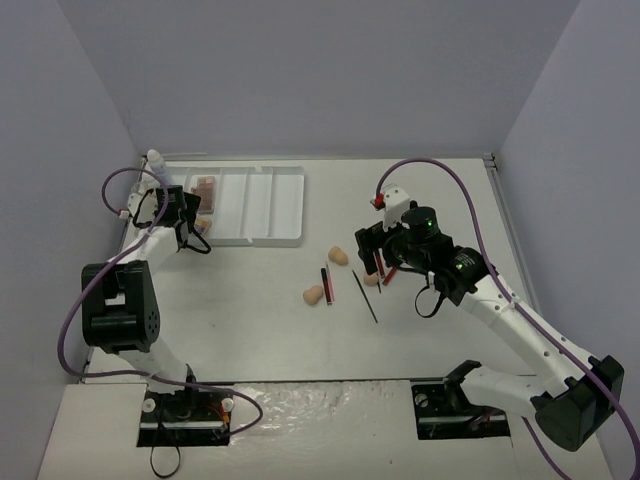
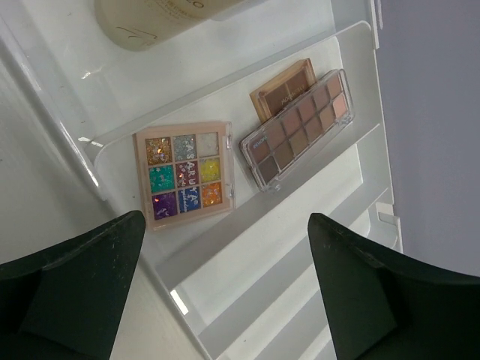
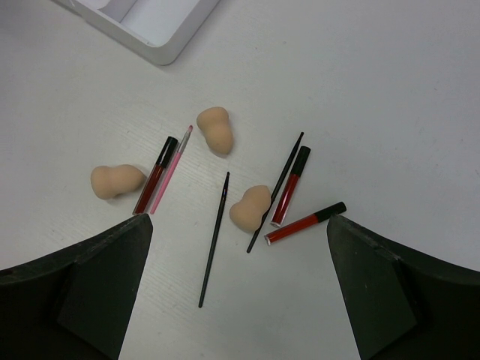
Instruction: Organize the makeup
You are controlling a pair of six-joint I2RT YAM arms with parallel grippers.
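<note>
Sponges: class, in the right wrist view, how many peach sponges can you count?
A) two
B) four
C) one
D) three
D: three sponges show there, lying apart from one another.

Little readable text anywhere!
Pale lettering crosses the brown palette lid (image 2: 285,88), at one o'clock from the glitter palette (image 2: 184,174), but it's too small to read. Marks on the cream bottle (image 2: 150,19), up at twelve, are cut off.
</note>
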